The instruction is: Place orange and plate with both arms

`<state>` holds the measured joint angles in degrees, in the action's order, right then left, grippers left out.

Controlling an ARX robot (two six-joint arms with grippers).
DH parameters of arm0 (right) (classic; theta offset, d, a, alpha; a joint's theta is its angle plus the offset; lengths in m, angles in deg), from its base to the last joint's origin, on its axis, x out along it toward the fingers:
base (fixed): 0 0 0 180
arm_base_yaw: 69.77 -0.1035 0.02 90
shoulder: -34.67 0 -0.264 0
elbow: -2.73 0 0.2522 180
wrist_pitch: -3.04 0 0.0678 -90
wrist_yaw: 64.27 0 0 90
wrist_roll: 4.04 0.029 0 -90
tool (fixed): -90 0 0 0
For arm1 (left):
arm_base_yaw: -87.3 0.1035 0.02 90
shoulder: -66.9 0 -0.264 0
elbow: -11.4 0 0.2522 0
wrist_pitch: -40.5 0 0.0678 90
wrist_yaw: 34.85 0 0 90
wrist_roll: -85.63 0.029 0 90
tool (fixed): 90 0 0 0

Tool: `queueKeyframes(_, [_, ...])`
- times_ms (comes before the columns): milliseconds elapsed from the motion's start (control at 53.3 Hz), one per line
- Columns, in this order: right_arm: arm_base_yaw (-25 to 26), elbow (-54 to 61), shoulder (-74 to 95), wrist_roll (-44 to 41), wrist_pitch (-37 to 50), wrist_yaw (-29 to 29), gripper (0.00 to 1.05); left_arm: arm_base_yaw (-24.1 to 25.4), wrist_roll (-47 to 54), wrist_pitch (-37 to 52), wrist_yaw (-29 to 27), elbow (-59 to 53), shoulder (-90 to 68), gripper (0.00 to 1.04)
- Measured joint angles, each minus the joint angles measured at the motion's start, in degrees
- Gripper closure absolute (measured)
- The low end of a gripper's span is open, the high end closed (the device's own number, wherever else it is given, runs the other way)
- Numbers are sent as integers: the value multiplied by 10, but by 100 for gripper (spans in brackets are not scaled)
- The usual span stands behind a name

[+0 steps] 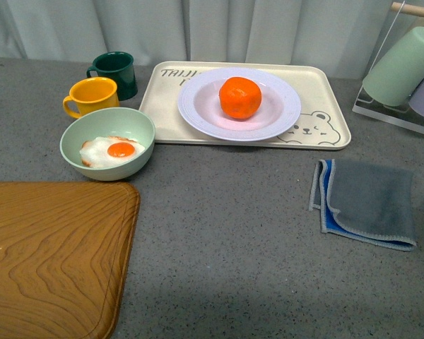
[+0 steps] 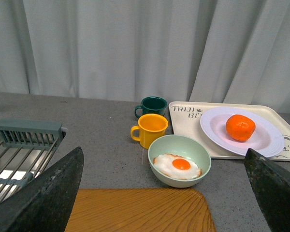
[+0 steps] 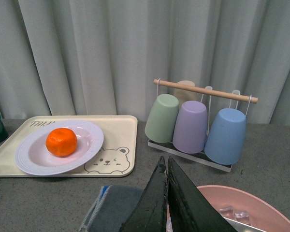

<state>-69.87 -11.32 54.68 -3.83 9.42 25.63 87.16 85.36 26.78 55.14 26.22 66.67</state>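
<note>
Grey table (image 1: pixel 233 226), far edge: orange (image 1: pixel 240 97) sits loose on plate (image 1: pixel 283 113). Left claw (image 2: pixel 164 193) spread, right claw (image 3: pixel 167 203) pressed together. Risk: tilted plate lets orange roll off.

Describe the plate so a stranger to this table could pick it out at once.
Find the cream bear tray at the back of the grey table, in front of the curtain. The plate lies on that tray: round, white, ridged at the rim, holding the orange. Unlike the pale green bowl beside the tray, it is wide, shallow and carries no fried egg.
</note>
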Motion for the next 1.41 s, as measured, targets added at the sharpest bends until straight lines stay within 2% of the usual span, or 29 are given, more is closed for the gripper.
queueKeyframes(563, [0,0,-98,0,-97,0,104,0,0,0,0,0,0,7])
queueKeyframes(638, [0,0,-167,0,-188,2,104,0,0,0,0,0,0,7])
queueKeyframes(807, [0,0,-197,0,-200,2,104,0,0,0,0,0,0,7])
queueKeyframes(1070, [0,0,-197,-1,-200,2,63,0,0,0,0,0,0,7])
queueKeyframes(1126, [0,0,-197,-1,-200,2,52,0,0,0,0,0,0,7])
queueKeyframes(1164, [0,0,-197,-1,-200,2,42,0,0,0,0,0,0,7])
queueKeyframes(1220, [0,0,-197,-1,-200,2,33,0,0,0,0,0,0,7])
queueKeyframes(1314, [0,0,-197,-1,-200,2,10,0,0,0,0,0,0,7])
queueKeyframes(1332, [0,0,-197,0,-200,2,8,0,0,0,0,0,0,7])
queueKeyframes(1408, [0,0,-197,-1,-200,2,10,0,0,0,0,0,0,7])
